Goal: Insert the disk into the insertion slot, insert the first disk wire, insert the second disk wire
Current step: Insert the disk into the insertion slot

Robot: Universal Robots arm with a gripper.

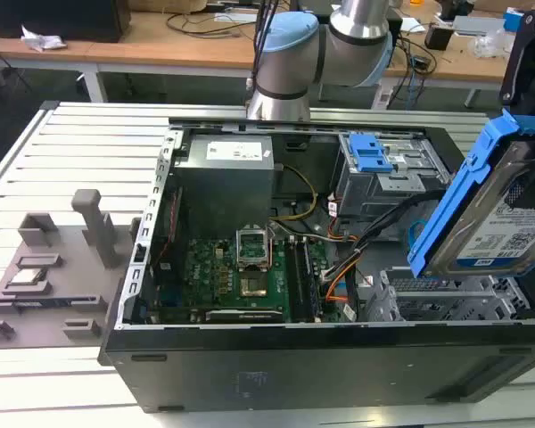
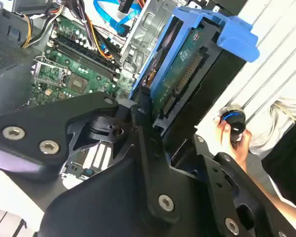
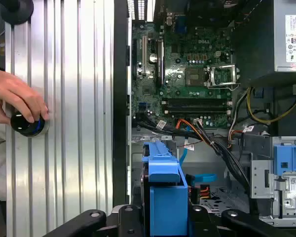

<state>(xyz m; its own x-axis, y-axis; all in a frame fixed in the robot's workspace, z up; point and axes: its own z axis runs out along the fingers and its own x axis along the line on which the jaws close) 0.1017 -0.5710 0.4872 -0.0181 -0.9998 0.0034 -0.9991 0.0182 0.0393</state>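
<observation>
Disk [image 1: 495, 209]: silver drive in a bright blue plastic frame, white barcode label facing outward. Tilted on edge, held aloft above the insertion slot [image 1: 432, 305] at the exterior view's right end of the open computer case [image 1: 250, 379]. Gripper [image 2: 155, 123]: clamped on the disk's frame. Second disk wire [image 3: 203, 177]: light blue, inside the case.

Arm [image 1: 361, 18]: silver tubes, pale blue joint caps [image 1: 290, 40] — dark cables [image 1: 266, 27] alongside.
Claw [image 2: 153, 118]: matte black linkage plates, silver hex screws [image 2: 166, 202] at the pivots.
</observation>
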